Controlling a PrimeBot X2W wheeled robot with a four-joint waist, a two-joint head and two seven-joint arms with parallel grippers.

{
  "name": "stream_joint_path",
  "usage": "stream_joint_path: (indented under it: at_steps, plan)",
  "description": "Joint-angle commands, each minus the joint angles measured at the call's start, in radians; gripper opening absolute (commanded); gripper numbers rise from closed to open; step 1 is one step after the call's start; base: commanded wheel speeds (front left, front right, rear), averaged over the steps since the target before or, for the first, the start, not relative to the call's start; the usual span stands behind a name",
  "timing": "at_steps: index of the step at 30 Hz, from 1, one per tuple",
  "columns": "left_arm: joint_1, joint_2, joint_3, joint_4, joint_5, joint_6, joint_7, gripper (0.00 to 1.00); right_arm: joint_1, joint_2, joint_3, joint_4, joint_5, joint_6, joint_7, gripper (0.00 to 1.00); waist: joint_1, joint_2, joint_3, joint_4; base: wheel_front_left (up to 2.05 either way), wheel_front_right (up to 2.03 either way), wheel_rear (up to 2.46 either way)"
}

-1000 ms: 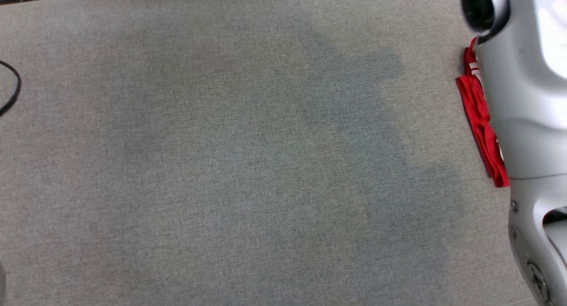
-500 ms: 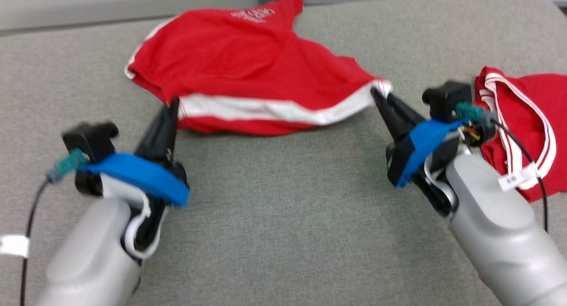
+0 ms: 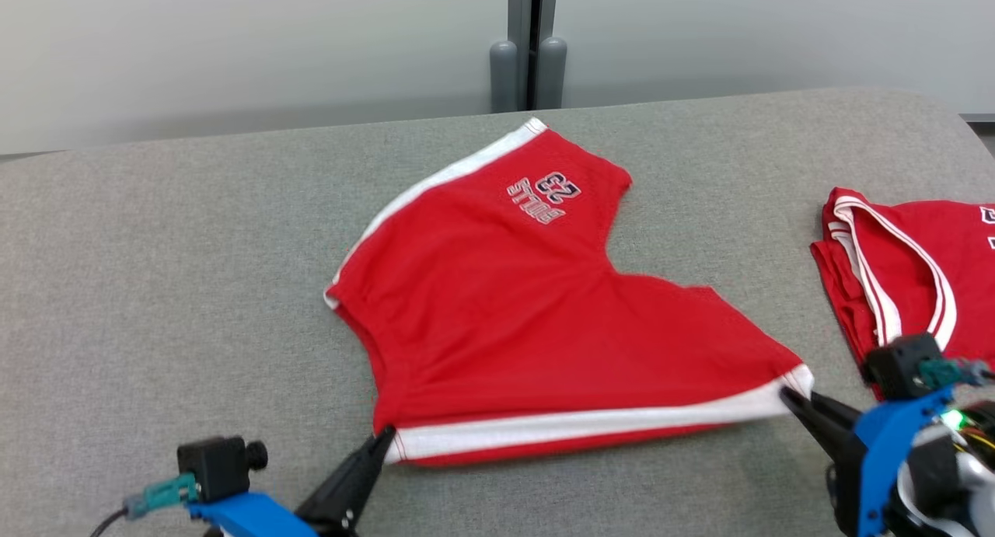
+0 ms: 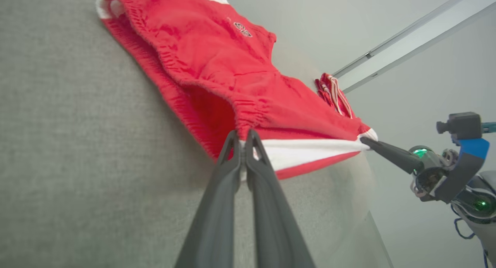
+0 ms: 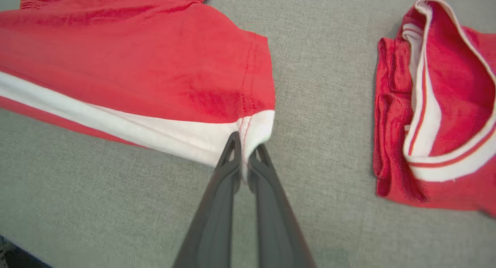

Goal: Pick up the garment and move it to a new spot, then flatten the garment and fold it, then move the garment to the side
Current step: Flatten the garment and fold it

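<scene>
The red shorts (image 3: 536,319) lie spread on the grey padded table (image 3: 194,273), flatter than half a second ago, when they hung bunched between the arms. The head camera has tilted since then. The left gripper (image 3: 385,441) is still clamped tight on the waistband corner. The right gripper (image 3: 789,397) is still pinched on the leg-hem end of the white stripe (image 3: 583,424). A folded red jersey (image 3: 902,265) lies apart to the right.

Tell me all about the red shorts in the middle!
The shorts are red, soft-looking cloth with a white stripe down each side, a gathered waistband and a small print by one leg. They lie spread on the grey table. The left hand pinches the waistband corner and the right hand pinches the leg corner, both shut on the near white stripe.
</scene>
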Motion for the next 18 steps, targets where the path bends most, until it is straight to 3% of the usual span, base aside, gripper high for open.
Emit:
stream_joint_path:
  at_steps: [1, 8, 11, 14, 18]
  plan:
    - [0.027, 0.019, 0.006, -0.051, -0.007, 0.018, 0.004, 0.0, 0.05, 0.005, -0.042, -0.058, -0.018, 0.0, 0.041, 0.0, 0.0003, 0.0, 0.001, 0.002, 0.0, 0.0, 0.0]
    - [0.175, 0.055, -0.02, -0.305, -0.042, 0.132, 0.026, 0.0, 0.305, 0.14, -0.271, -0.429, -0.081, 0.0, 0.326, 0.0, 0.0003, 0.0, 0.015, 0.019, 0.0, 0.0, 0.0]
    - [0.197, 0.061, -0.017, -0.355, -0.038, 0.159, 0.018, 0.0, 0.324, 0.175, -0.323, -0.523, -0.126, 0.0, 0.375, 0.0, 0.0003, 0.0, 0.023, 0.027, 0.0, 0.0, 0.0]
    - [0.172, 0.055, -0.011, -0.355, -0.026, 0.158, 0.008, 0.0, 0.283, 0.186, -0.325, -0.549, -0.147, 0.0, 0.373, 0.0, 0.0003, 0.0, 0.034, 0.04, 0.0, 0.0, 0.0]
    - [0.115, 0.012, 0.014, -0.31, -0.024, 0.112, -0.028, 0.0, 0.188, 0.151, -0.272, -0.515, -0.147, 0.0, 0.352, 0.0, 0.0003, 0.0, 0.045, 0.055, 0.0, 0.0, 0.0]
